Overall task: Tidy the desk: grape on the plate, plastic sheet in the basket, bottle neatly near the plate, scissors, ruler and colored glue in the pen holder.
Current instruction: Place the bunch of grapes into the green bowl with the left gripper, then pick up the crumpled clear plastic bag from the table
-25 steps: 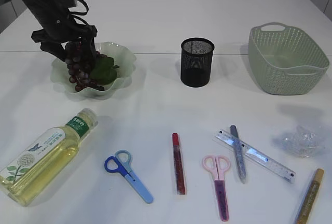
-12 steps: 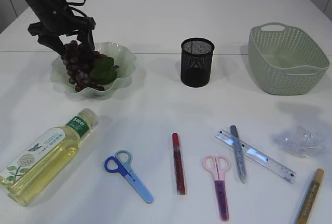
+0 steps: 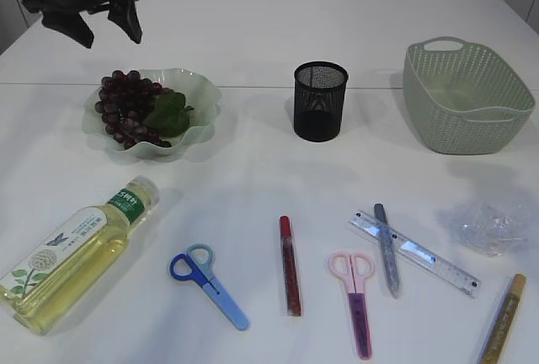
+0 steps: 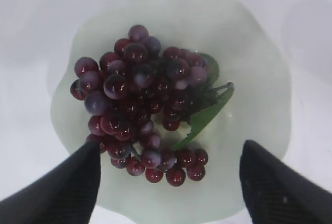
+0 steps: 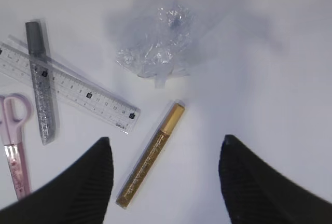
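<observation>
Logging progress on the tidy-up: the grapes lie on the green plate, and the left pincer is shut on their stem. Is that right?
Not quite. The grapes do lie on the green plate, but the left pincer is open and holds nothing. The left wrist view shows its two fingers spread wide, clear of the bunch; the exterior view shows it raised above the plate.

glossy grapes (image 4: 145, 112), matt translucent plate (image 4: 259, 79)
</observation>
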